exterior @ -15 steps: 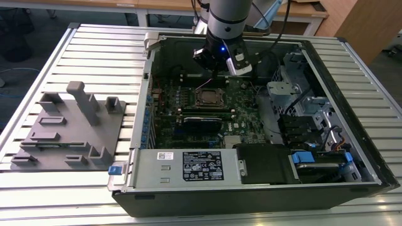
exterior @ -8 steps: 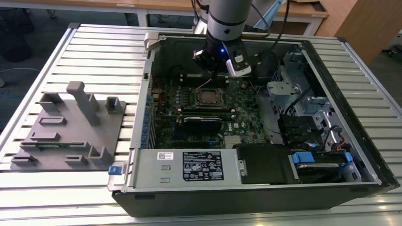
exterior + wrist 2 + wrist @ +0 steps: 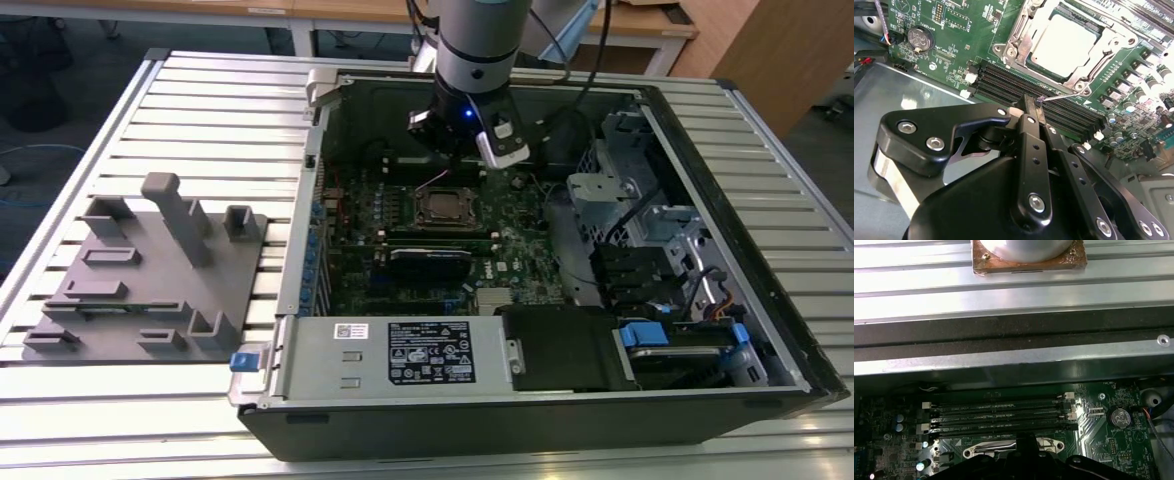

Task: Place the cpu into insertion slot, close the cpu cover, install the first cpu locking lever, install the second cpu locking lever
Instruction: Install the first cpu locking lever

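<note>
In the second wrist view the cpu (image 3: 1066, 40) lies flat in the insertion slot (image 3: 1081, 85), its pale metal top showing through the window of the cpu cover (image 3: 1016, 35). The cover is folded down over it. A thin wire locking lever (image 3: 1061, 96) sticks up and out from the socket's corner over the memory slots. My gripper (image 3: 1034, 107) is shut, and its fingertips (image 3: 1029, 112) touch the free end of that lever. In the exterior view the gripper (image 3: 467, 150) hangs just beyond the socket (image 3: 447, 207), inside the open computer case.
Long black memory slots (image 3: 1054, 107) lie between my fingers and the socket. A grey power supply box (image 3: 394, 355) fills the case's near side and a drive cage (image 3: 641, 220) the exterior view's right. A grey fixture block (image 3: 147, 270) sits on the slatted table at the left.
</note>
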You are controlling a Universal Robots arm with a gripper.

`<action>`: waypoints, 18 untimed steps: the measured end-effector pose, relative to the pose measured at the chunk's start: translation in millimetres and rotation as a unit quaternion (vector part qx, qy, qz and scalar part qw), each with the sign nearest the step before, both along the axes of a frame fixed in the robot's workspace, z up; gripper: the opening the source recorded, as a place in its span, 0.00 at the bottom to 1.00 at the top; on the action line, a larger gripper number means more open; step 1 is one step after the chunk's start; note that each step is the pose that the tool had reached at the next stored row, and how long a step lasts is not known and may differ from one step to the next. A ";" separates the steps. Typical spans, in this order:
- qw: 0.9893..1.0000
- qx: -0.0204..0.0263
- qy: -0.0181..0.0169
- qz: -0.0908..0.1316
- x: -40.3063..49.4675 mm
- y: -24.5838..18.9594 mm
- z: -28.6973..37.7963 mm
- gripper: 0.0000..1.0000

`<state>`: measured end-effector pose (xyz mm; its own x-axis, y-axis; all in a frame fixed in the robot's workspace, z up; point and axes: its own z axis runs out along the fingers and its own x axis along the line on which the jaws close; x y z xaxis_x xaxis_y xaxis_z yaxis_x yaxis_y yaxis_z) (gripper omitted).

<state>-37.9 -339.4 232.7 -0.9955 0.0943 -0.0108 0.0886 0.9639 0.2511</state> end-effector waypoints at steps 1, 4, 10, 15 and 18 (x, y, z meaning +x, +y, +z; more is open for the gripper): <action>1.000 0.000 0.000 0.000 0.0 0.0 0.0 0.10; 1.000 0.000 -0.001 0.000 -0.1 0.0 -0.5 0.10; 1.000 0.000 -0.002 0.000 -0.1 0.0 -2.3 0.10; 1.000 0.000 -0.002 0.000 -0.1 0.0 -2.8 0.10; 1.000 0.000 -0.002 0.000 -0.1 0.0 -2.9 0.10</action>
